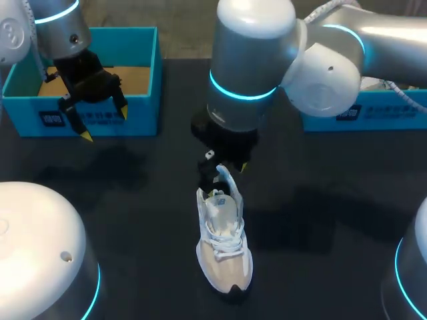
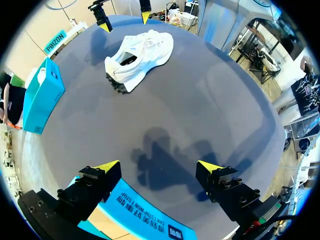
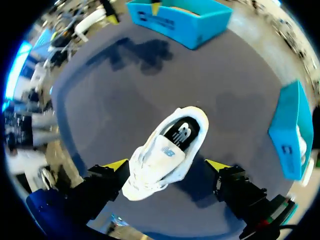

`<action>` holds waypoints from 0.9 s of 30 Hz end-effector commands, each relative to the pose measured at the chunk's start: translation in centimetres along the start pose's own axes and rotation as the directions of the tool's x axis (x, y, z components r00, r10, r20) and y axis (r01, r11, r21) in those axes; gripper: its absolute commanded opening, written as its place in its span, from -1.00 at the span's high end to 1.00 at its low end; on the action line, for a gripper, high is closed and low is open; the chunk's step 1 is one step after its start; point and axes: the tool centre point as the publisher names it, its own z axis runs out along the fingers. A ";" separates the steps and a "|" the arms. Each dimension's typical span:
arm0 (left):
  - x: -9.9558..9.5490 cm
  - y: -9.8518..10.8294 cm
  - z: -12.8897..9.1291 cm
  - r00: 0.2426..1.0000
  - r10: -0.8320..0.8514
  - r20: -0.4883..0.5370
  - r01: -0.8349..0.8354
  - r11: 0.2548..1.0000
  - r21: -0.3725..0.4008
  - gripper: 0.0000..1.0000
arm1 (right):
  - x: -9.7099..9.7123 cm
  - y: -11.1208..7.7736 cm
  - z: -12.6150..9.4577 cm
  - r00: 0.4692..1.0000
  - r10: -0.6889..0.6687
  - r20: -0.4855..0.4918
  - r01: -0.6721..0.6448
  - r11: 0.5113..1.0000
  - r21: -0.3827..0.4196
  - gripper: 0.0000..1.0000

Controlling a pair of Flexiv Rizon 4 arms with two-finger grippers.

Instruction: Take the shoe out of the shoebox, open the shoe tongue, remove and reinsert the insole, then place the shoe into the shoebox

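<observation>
A white shoe (image 1: 223, 243) lies on the dark table (image 1: 133, 220), toe toward the front edge, its insole (image 3: 182, 134) showing inside the opening. My right gripper (image 1: 223, 167) hangs just above the heel. In the right wrist view the right gripper (image 3: 167, 165) stands open, with the shoe (image 3: 165, 157) below and between its fingers, which do not touch it. The blue shoebox (image 1: 143, 73) sits at the back left. My left gripper (image 1: 103, 123) hovers open over its front wall (image 2: 145, 220), holding nothing. From the left wrist, the shoe (image 2: 140, 57) lies far ahead of the left gripper (image 2: 159, 167).
A second blue box (image 1: 373, 113) stands at the back right, partly behind my right arm, and shows side-on (image 2: 42, 95) in the left wrist view. Bare dark tabletop (image 2: 190, 115) stretches between the shoebox and the shoe.
</observation>
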 end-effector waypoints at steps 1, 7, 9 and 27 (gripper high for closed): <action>0.0 0.0 0.0 1.000 0.000 -0.001 0.000 1.000 -0.003 -1.00 | -0.3 -0.1 0.2 0.851 -0.512 -0.118 0.512 0.858 -0.032 -1.00; 0.0 0.0 0.0 1.000 0.000 -0.001 0.000 1.000 -0.003 -1.00 | -0.3 -0.1 0.2 0.851 -0.512 -0.118 0.512 0.858 -0.032 -1.00; 0.0 0.0 0.0 1.000 0.000 -0.001 0.000 1.000 -0.003 -1.00 | -0.3 -0.1 0.2 0.851 -0.512 -0.118 0.512 0.858 -0.032 -1.00; 0.2 0.5 -0.4 0.999 -0.032 0.007 0.032 0.999 -0.006 -1.00 | -3.3 4.4 2.5 0.676 -0.736 0.032 0.736 0.677 0.024 -1.00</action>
